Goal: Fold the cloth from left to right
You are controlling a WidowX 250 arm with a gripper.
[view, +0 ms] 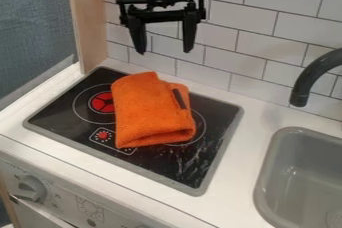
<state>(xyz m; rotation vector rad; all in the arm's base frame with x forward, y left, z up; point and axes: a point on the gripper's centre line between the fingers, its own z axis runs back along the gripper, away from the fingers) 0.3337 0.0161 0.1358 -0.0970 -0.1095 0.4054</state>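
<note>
Black glass-look stove top (153,164), grey-rimmed and set in a white counter (250,137), with a folded orange cloth (150,109) upon it. The cloth lies near the stove's middle, a dark tag (179,99) near its right edge and a rounded fold at its near end; it partly covers two printed burner rings, the left one with a red centre (103,102), and touches the printed control panel (100,139). Black two-finger gripper (164,52): hanging from the view's top edge, above the cloth's level and before the white tiled wall (267,27), fingers pointing down and spread apart — open. Beyond the stove stand, at left, a pale wooden upright (85,17) and, at right, a curved black faucet (310,79) over a grey sink (267,172). Margins: black surface shows left, right and in front of the cloth — widest toward the left; a white counter strip separates stove and sink; a grey knob (30,189) sits on the front panel below.
</note>
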